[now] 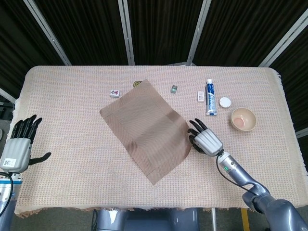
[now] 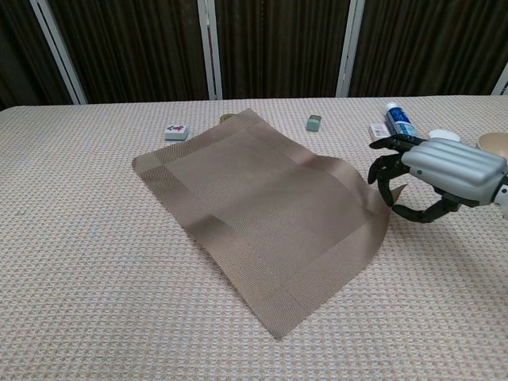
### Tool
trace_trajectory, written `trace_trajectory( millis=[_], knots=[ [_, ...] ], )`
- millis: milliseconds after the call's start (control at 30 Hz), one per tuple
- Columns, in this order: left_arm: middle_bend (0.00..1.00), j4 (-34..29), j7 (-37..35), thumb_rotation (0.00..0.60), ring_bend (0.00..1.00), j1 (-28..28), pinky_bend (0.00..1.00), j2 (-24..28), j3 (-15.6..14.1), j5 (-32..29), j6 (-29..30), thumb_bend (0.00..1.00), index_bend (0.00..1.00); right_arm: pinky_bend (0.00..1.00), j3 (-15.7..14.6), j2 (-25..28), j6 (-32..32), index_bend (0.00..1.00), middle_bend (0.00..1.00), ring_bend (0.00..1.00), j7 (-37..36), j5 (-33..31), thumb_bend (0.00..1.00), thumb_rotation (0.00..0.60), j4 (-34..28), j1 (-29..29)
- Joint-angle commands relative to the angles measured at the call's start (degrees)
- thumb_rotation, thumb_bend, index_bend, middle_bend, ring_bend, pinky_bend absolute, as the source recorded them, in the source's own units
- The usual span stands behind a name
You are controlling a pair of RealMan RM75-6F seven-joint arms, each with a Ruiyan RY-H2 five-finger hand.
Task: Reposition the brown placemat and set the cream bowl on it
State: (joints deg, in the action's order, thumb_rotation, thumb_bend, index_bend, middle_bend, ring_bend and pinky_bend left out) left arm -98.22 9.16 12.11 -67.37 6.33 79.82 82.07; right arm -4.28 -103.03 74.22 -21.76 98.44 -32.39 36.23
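Brown placemat lies skewed mid-counter, and your right robot hand pinches its right corner, lifting that edge off the woven cloth. Your cream bowl sits well apart to the right of that robot hand, near the toothpaste tube. Your left robot hand hovers spread and holding nothing at the counter's left edge.

We note even, bright overhead light in both views; soft shadow under lifted edge of brown placemat; no glare; focus sharp throughout; background dark; head view shows mild bowing at table edges
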Motion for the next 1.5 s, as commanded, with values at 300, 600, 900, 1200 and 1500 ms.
trace_trajectory(
  millis=[300, 600, 900, 1200, 1500],
  knots=[
    [0.0, -2.2, -1.0, 0.6, 0.0, -0.8, 0.0, 1.2, -1.0, 2.9, 1.4, 0.0, 0.0, 0.0, -6.4, 12.8, 16.8, 0.71, 0.3, 0.03, 6.8, 8.6, 0.39, 0.6, -15.6, -5.8],
    [0.0, -3.3, -2.4, 0.6, 0.0, -1.3, 0.0, 2.2, -1.9, 5.0, 2.0, 0.0, 0.0, 0.0, -10.2, 24.1, 22.0, 0.67, 0.3, 0.05, 16.8, 13.6, 0.39, 0.6, -21.9, -9.5],
    [0.0, -3.5, -2.6, 0.6, 0.0, -1.3, 0.0, 2.4, -1.7, 5.3, 2.0, 0.0, 0.0, 0.0, -7.6, 26.8, 17.7, 0.61, 0.31, 0.07, 21.7, 14.1, 0.39, 0.6, -16.0, -5.5],
    [0.0, -3.1, -2.6, 0.6, 0.0, -1.3, 0.0, 2.4, -1.5, 4.6, 1.8, 0.0, 0.0, 0.0, -4.7, 25.0, 12.7, 0.6, 0.3, 0.07, 26.5, 15.7, 0.38, 0.6, -8.0, 1.6],
    [0.0, -2.8, -2.7, 0.6, 0.0, -1.5, 0.0, 2.5, -1.7, 4.7, 1.7, 0.0, 0.0, 0.0, -0.9, 22.2, 9.2, 0.0, 0.0, 0.0, 30.1, 9.7, 0.0, 0.6, -3.5, 0.4]
  ],
)
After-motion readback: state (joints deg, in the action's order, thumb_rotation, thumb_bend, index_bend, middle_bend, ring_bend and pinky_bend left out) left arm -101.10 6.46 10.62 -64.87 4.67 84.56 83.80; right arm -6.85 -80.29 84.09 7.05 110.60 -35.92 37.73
